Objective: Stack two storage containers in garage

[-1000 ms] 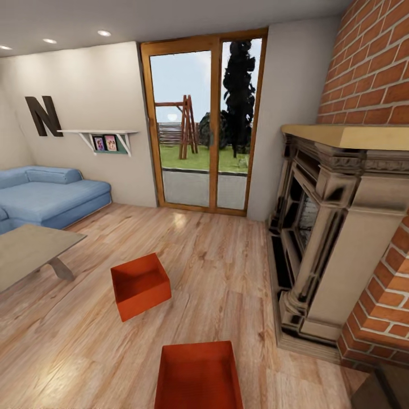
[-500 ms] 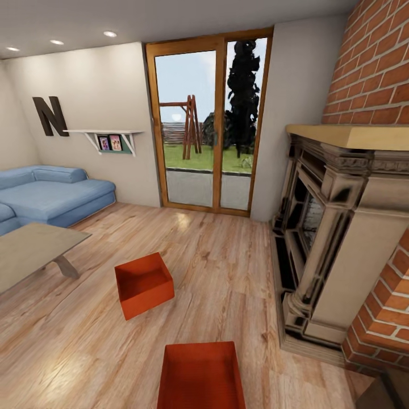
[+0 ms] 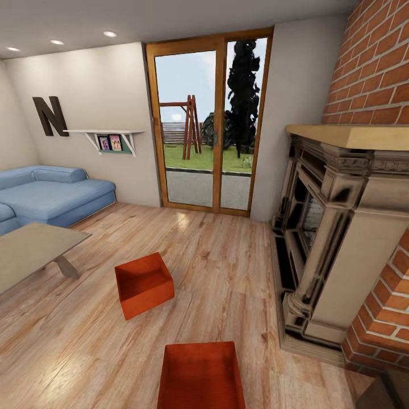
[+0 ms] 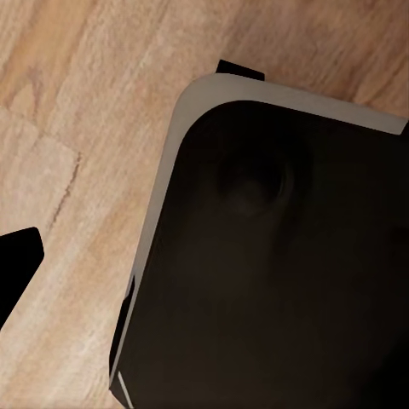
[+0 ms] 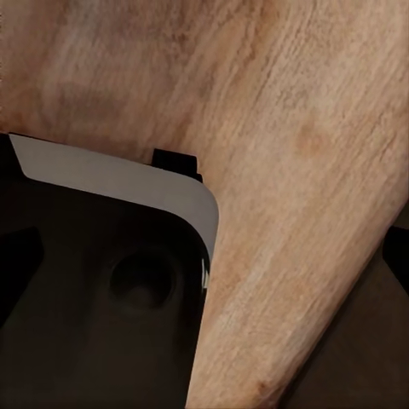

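Nothing has moved since half a second ago. Living room: far storage container and near storage container sit apart on plank floor. Claw states cannot be told. Risk: base nudging the near bin.

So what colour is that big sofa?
Blue; the sofa shows best in the head view, against the beige wall.

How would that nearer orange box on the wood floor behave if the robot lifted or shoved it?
The nearer box looks like thin, plain-walled plastic and is empty, so it is probably light and fairly stiff. Its flat base on the smooth wood floor suggests it would slide, not roll or tip. The smooth walls may be slippery to pinch.
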You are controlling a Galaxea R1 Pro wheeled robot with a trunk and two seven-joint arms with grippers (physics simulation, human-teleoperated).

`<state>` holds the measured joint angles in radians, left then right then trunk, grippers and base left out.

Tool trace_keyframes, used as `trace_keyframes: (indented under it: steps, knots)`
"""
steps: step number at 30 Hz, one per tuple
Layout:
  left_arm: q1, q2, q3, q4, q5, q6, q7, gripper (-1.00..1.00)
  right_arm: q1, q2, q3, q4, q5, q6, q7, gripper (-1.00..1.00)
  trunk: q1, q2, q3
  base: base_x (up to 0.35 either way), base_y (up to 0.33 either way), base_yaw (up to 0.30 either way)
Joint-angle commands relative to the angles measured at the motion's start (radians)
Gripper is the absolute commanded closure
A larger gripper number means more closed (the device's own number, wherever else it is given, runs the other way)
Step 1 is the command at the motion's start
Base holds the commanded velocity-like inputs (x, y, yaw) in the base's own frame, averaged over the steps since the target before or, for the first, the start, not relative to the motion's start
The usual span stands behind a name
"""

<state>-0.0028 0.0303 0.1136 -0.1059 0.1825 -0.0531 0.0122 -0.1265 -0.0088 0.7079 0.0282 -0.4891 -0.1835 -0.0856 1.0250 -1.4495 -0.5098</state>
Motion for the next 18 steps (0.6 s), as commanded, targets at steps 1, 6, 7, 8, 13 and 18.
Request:
trace_keyframes:
  steps: [1, 6, 7, 8, 13, 18]
  knots:
    - [0.000, 0.000, 0.005, 0.000, 0.003, -0.002, 0.000, -1.00, -0.001, 0.000, 0.008, 0.002, -0.008, -0.005, 0.000, -1.00, 0.000, 0.000, -0.001, 0.000, 0.000, 0.000]
    - [0.000, -0.001, 0.005, 0.000, 0.004, -0.002, 0.000, -1.00, -0.001, -0.001, 0.008, 0.002, -0.007, -0.007, 0.000, -1.00, 0.000, 0.000, -0.001, 0.000, 0.000, 0.000]
    - [0.000, -0.001, 0.005, 0.000, 0.003, -0.002, 0.000, -1.00, -0.001, -0.001, 0.008, 0.002, -0.006, -0.007, 0.000, -1.00, 0.000, 0.000, -0.001, 0.000, 0.000, 0.000]
    - [0.000, -0.001, 0.005, 0.000, 0.003, -0.002, 0.001, -1.00, -0.001, -0.001, 0.008, 0.002, -0.004, -0.008, 0.000, -1.00, 0.000, 0.000, -0.001, 0.000, 0.000, 0.000]
    - [0.000, -0.001, 0.005, 0.000, 0.003, -0.002, 0.002, -1.00, -0.001, 0.001, 0.009, 0.002, -0.002, -0.006, 0.001, -1.00, 0.000, 0.000, -0.001, 0.000, 0.000, 0.000]
    - [0.000, -0.001, 0.005, 0.000, 0.003, -0.002, 0.002, -1.00, -0.001, 0.002, 0.010, 0.002, -0.001, -0.002, 0.000, -1.00, 0.000, 0.000, -0.005, 0.000, 0.000, 0.000]
